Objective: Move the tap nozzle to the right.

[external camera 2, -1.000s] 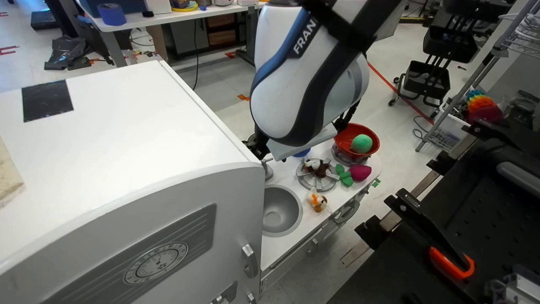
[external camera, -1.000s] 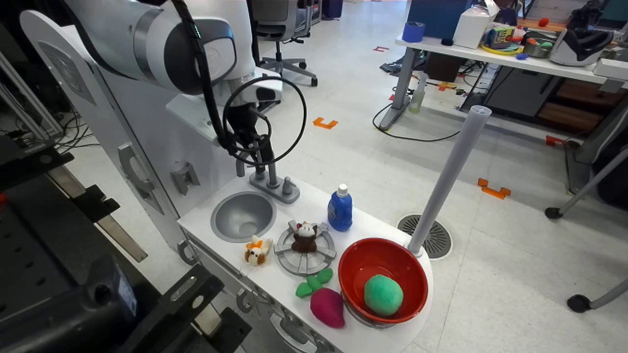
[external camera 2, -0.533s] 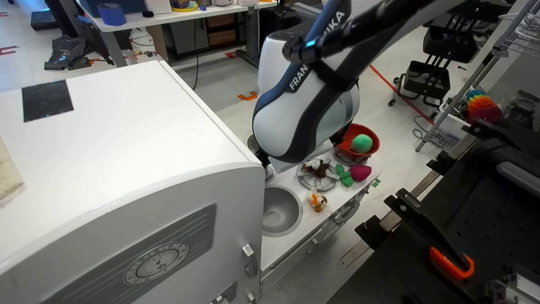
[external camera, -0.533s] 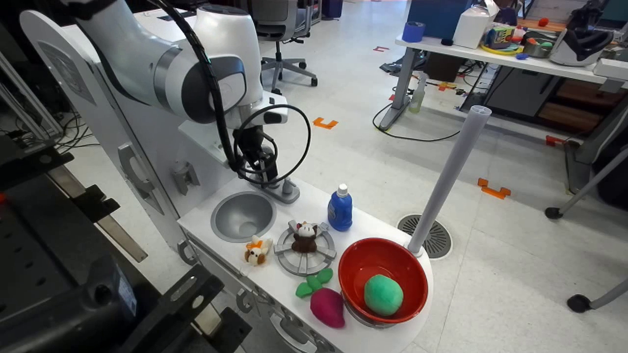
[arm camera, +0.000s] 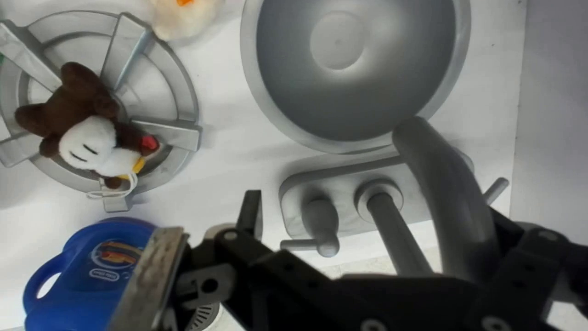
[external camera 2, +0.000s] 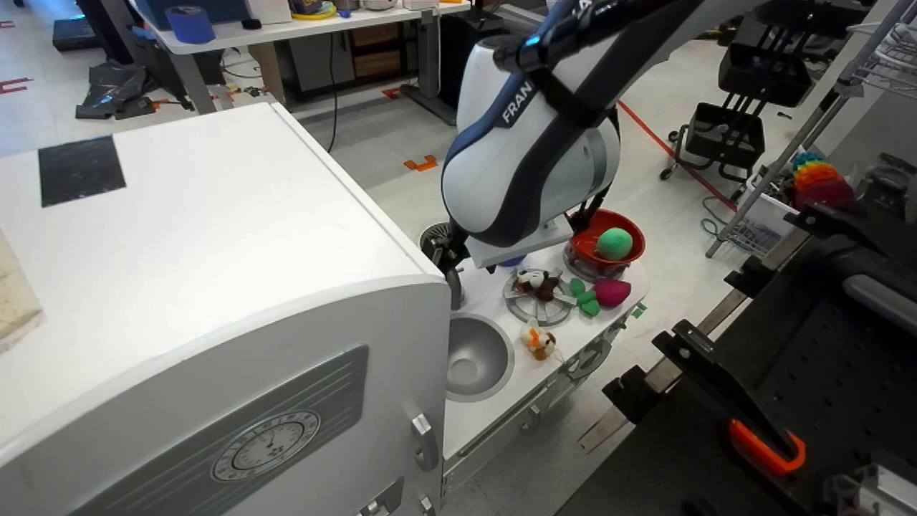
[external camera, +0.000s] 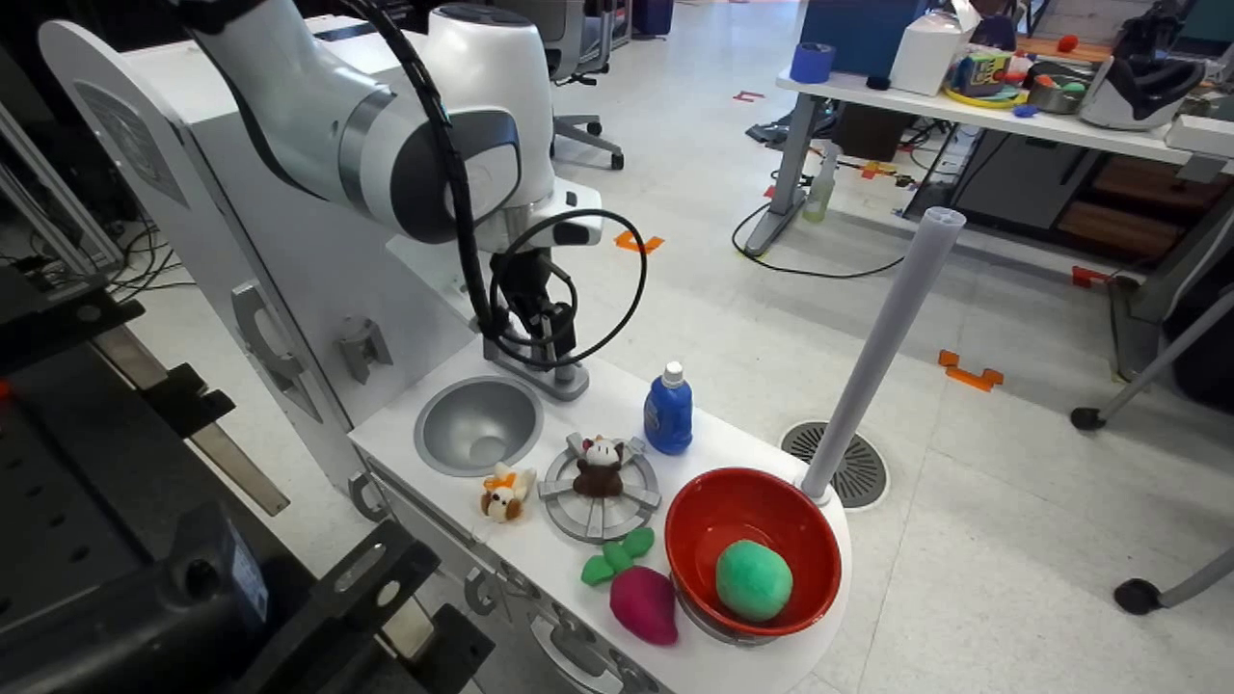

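The tap nozzle is a grey arched spout on a thin stem, rising from a grey base between two handles. In the wrist view the spout's tip reaches the near rim of the sink. My gripper is open around the tap, with the stem and spout between its fingers. The left finger stands apart from the tap, beyond a handle. The right fingertip is hidden behind the spout, so I cannot tell if it touches. In an exterior view the gripper covers most of the tap; elsewhere the spout shows beside the cabinet.
The grey sink lies beside the tap base. A blue bottle, a burner with a plush toy, another plush toy and a red bowl share the counter. A tall white cabinet borders the sink.
The arm has come down onto the tap and then shifted right in an exterior view, away from the cabinet. The gripper now surrounds the tap. The other counter objects have not moved.
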### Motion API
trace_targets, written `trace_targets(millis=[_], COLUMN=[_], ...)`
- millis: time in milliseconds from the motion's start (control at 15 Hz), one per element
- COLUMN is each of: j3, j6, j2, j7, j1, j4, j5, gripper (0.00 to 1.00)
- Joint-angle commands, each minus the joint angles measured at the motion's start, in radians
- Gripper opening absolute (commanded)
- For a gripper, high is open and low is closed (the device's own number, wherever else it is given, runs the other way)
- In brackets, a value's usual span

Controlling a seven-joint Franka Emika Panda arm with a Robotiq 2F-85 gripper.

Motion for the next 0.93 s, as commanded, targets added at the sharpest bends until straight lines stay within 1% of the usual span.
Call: trace_targets(millis=[0, 200, 267, 400, 533, 667, 733, 800, 867], j3=[-0.034, -0.071, -0.095, -0.166, -0.225, -0.26, -0.271, -0.273, -0.264], j6=[-0.049, -0.101, -0.12, -0.177, -0.218, -0.26, -0.307, -0.382, -0.473], j2=[-0.02, -0.027, -0.029, -0.034, -0.042, -0.055, -0.071, -0.102, -0.158], j7=[0.024, 0.082, 0.117, 0.204, 0.265, 0.306, 0.33, 0.349, 0.343], j1=[-0.029, -0.014, -0.002, 0.033, 0.049, 0.054, 0.056, 0.055, 0.049], j4=[0.01, 0.002, 0.005, 0.011, 0.018, 0.03, 0.028, 0.017, -0.015], j5=[0.049, 0.085, 0.093, 0.092, 0.079, 0.072, 0.073, 0.076, 0.09], gripper=[1.0, 1.0, 1.0, 1.0, 1.0, 1.0, 1.0, 1.0, 1.0])
